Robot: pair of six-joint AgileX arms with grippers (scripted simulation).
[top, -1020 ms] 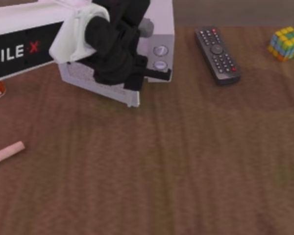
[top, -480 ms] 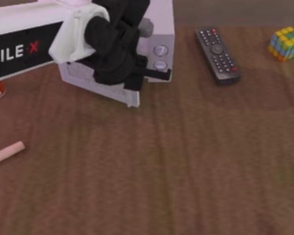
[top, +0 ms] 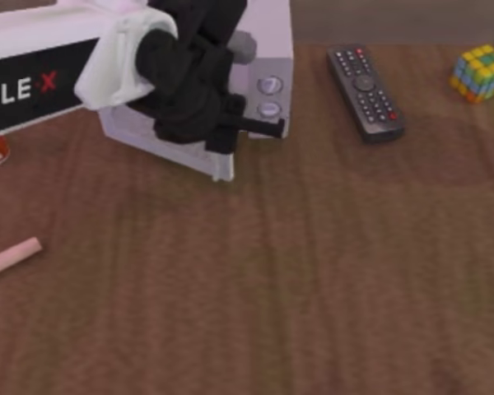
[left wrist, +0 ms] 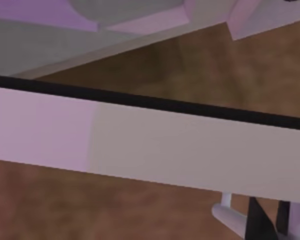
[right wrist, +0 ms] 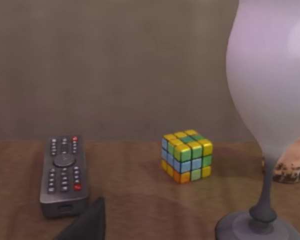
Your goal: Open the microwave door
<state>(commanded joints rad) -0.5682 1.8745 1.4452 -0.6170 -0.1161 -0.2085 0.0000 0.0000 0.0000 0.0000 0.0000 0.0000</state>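
Since a second ago the left gripper [top: 259, 127] has edged slightly leftward with the door [top: 199, 158], which stands ajar at the microwave [top: 267, 49], top-left of the table [top: 313, 271]. Its fingers seem pinched on the handle, though the wrist blocks them. Best to keep pulling along the hinge arc. Open table lies in front; the remote [top: 365, 92] sits well right. The right gripper is parked off view.
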